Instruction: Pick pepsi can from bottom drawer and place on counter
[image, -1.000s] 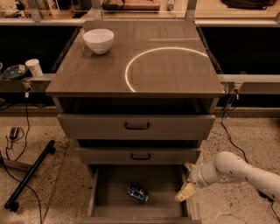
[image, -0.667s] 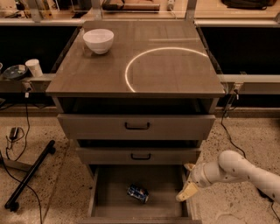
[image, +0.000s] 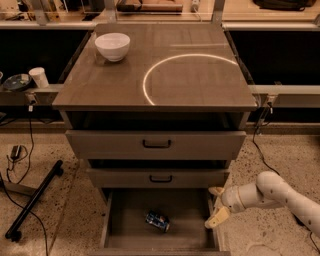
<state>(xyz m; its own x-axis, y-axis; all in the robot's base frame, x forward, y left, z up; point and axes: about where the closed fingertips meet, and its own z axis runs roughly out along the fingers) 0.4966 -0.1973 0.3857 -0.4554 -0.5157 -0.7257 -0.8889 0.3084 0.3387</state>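
The pepsi can (image: 158, 221), small and blue with silver ends, lies on its side on the floor of the open bottom drawer (image: 125, 235), near the middle. My gripper (image: 216, 207) is at the drawer's right wall, to the right of the can and apart from it, on a white arm coming in from the right. Its two pale fingers are spread, one (image: 216, 190) near the drawer's back right corner and one (image: 216, 218) further forward, with nothing between them. The counter (image: 125, 85) is the glossy grey-brown top with a bright curved ring of light.
A white bowl (image: 112, 46) stands at the counter's back left. Two upper drawers with black handles (image: 156, 144) stick out above the bottom drawer. A black pole (image: 34, 200) and cables lie on the floor at left. A white cup (image: 38, 77) stands on the left shelf.
The view of the cabinet has not changed. The arm and gripper stay at the drawer's right wall, and the can has not moved.
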